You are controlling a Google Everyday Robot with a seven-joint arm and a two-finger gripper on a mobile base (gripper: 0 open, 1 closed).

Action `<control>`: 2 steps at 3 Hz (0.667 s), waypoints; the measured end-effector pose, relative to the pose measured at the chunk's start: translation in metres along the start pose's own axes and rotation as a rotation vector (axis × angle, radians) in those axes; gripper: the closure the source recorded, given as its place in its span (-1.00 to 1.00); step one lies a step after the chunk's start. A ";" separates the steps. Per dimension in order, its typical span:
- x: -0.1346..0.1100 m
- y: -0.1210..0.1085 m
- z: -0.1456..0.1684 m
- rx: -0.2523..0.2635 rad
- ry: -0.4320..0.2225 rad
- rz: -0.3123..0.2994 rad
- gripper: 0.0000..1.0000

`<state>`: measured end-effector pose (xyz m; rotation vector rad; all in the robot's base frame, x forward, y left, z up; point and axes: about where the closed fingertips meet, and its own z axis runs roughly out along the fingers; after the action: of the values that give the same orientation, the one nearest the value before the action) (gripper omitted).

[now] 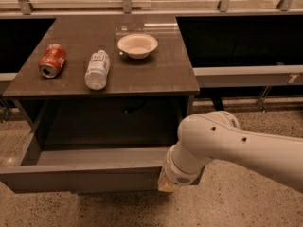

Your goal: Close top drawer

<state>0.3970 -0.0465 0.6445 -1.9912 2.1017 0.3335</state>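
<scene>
Tool [166, 185], state impossible to tell, sits at the open top drawer [80, 178], right end, below can [52, 59], bottle [97, 70] and bowl [137, 45].

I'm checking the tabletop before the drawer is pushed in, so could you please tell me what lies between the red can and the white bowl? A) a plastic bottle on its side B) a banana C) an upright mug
A: the plastic bottle lies on its side between the red can and the white bowl, while the gripper is down at the right end of the front of the open top drawer.
</scene>
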 end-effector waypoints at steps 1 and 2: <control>-0.004 -0.011 0.000 0.028 -0.006 0.014 1.00; -0.004 -0.031 -0.005 0.099 -0.027 0.038 1.00</control>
<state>0.4277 -0.0459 0.6497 -1.8832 2.0998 0.2564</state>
